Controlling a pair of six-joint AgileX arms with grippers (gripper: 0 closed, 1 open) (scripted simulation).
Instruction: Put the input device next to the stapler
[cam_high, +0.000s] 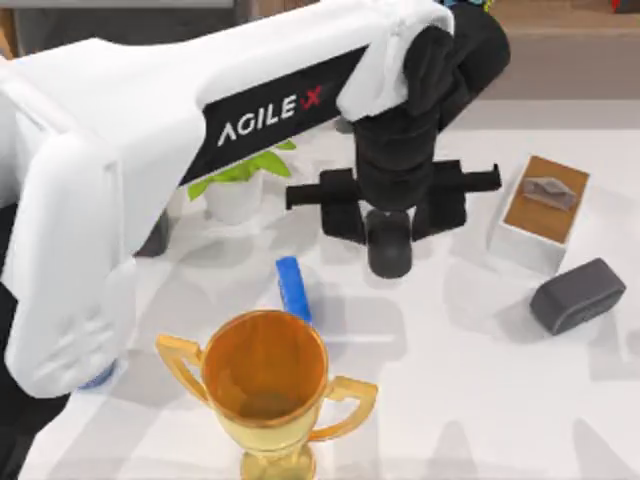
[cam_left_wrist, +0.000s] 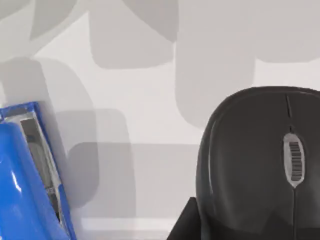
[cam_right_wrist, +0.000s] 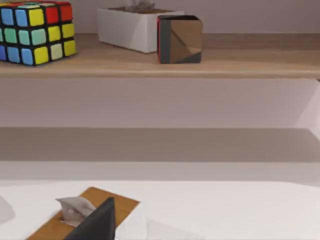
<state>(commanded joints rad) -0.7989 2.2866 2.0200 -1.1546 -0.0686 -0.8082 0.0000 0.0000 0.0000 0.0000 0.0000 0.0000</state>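
Observation:
The input device, a black mouse (cam_high: 390, 248), sits between the fingers of my left gripper (cam_high: 392, 212) near the middle of the table, and the gripper is shut on it. In the left wrist view the mouse (cam_left_wrist: 260, 165) looms close, with a dark fingertip (cam_left_wrist: 184, 225) against its side. The stapler, a slim blue bar (cam_high: 292, 288), lies on the table left of the mouse and slightly nearer the front edge, with a bare strip of table between them. It also appears in the left wrist view as the stapler (cam_left_wrist: 22, 185).
A gold trophy cup (cam_high: 265, 385) stands in front of the stapler. A potted plant (cam_high: 236, 190) is behind it. A tissue box (cam_high: 545, 210) and a dark grey block (cam_high: 578, 295) sit at the right. A shelf holds a colour cube (cam_right_wrist: 35, 31).

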